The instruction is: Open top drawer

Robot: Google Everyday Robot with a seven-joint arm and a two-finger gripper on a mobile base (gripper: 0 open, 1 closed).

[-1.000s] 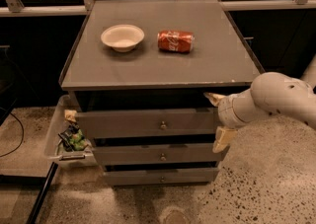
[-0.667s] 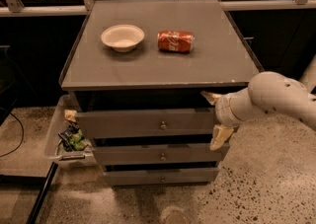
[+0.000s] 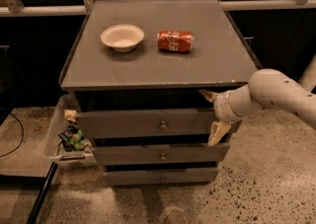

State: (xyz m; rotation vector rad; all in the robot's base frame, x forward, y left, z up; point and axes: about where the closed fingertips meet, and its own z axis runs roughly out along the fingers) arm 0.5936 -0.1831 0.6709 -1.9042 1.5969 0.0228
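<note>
The top drawer (image 3: pixel 128 123) is the widest grey front under the table top, with a small round metal knob (image 3: pixel 163 125) at its centre and a dark gap above it. My gripper (image 3: pixel 213 114) is at the right end of this drawer front, well right of the knob. It is open, with one finger (image 3: pixel 208 95) near the table top's edge and the other fingertip (image 3: pixel 217 133) at the drawer's lower right corner. It holds nothing.
Two narrower grey drawers (image 3: pixel 160 155) sit below. On the grey table top (image 3: pixel 217 65) stand a white bowl (image 3: pixel 122 37) and a red soda can (image 3: pixel 175 41) lying on its side. A bin with trash (image 3: pixel 69 136) stands on the floor at the left. The floor is speckled.
My gripper has shifted slightly left, closer against the right end of the top drawer. The drawers, bowl and can have not moved.
</note>
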